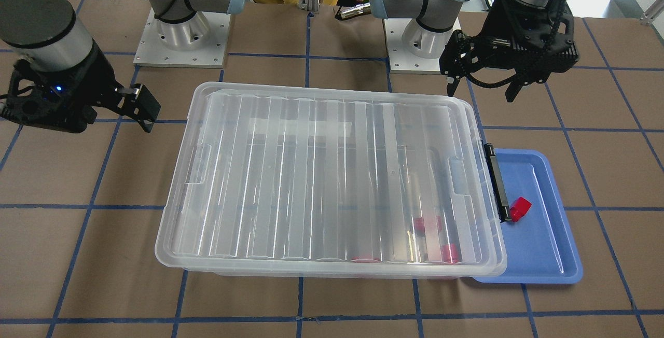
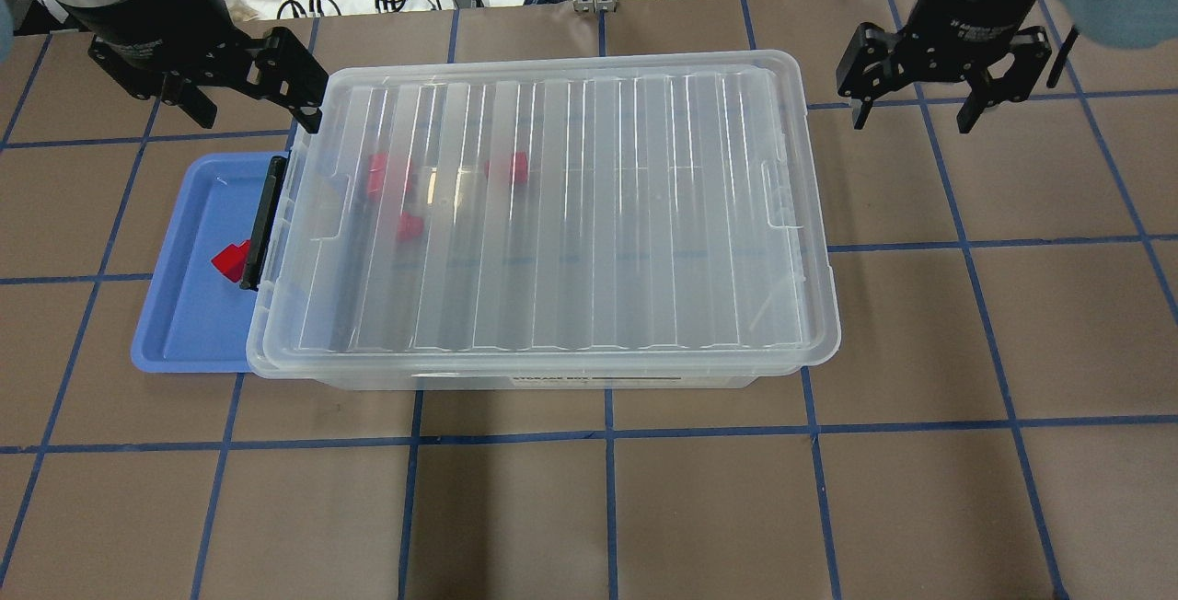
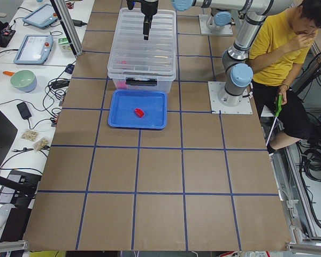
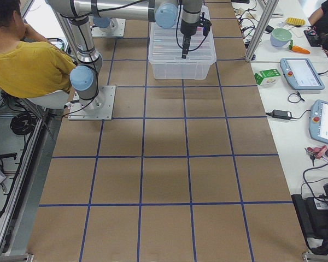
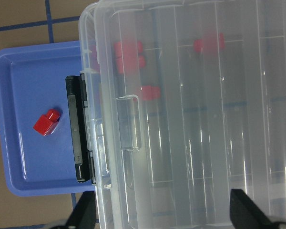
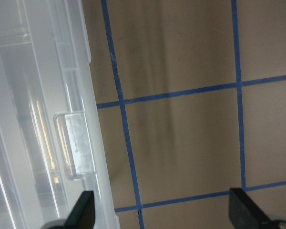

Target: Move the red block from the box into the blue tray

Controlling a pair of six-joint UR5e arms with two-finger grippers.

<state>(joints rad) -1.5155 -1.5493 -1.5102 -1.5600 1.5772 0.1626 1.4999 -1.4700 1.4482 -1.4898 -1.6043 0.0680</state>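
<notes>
The red block (image 2: 230, 259) lies in the blue tray (image 2: 184, 333), just beside the black latch (image 2: 261, 223) of the box (image 2: 598, 380). Its long axis runs diagonally across the tray floor. The lid is shut, with more red blocks (image 2: 391, 172) showing through it at the latch end. The left pincer (image 2: 253, 108) hangs open over the box's corner by the tray. It is much the nearer one, since the right pincer (image 2: 913, 117), also open and empty, hovers over bare worktop (image 2: 1012, 324) past the box's far end. Any further pick likely starts at that latch.
</notes>
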